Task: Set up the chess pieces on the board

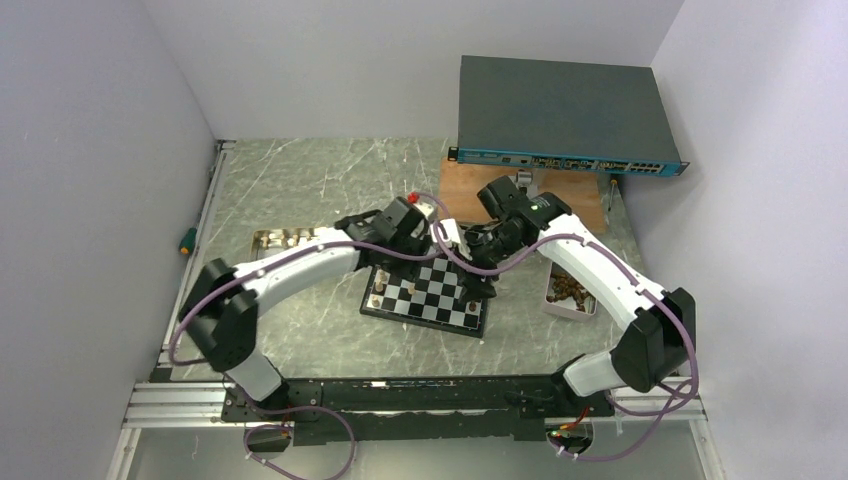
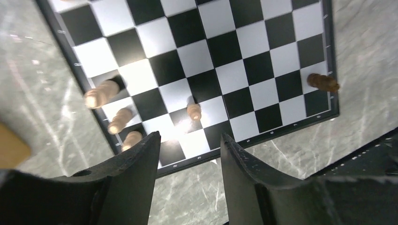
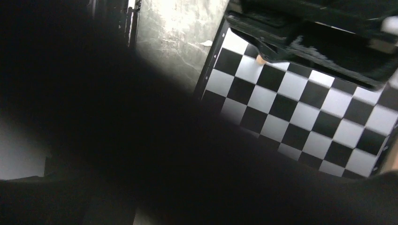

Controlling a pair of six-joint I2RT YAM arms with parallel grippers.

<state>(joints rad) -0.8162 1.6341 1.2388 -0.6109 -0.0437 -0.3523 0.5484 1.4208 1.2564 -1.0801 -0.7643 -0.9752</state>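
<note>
**Black fingers (image 2: pixel 136 173) stand parted over a light pawn**

Well above the board (image 2: pixel 234 56) hangs the left gripper (image 2: pixel 188 140), jaws a fair way apart and nothing between them. Just beyond the tips a light pawn (image 2: pixel 193 111) stands upright on its own square, clear of both fingers. Three more light pieces (image 2: pixel 101 93) line the board's edge beside it, and one dark piece (image 2: pixel 323 82) sits at a corner, well apart. Most squares are bare, so the job looks barely begun.

Over the board's other side is the right gripper (image 1: pixel 475 290). Its own camera is partly dark, and whether it is open or carrying anything cannot be told. Dark chessmen (image 1: pixel 568 288) sit in a tray (image 1: pixel 572 313) off to the right.

These pieces look light, hard and smooth-turned, tall on small bases, so they are probably easy to tip. They are best taken across the body, straight from above, with a gentle squeeze.
</note>
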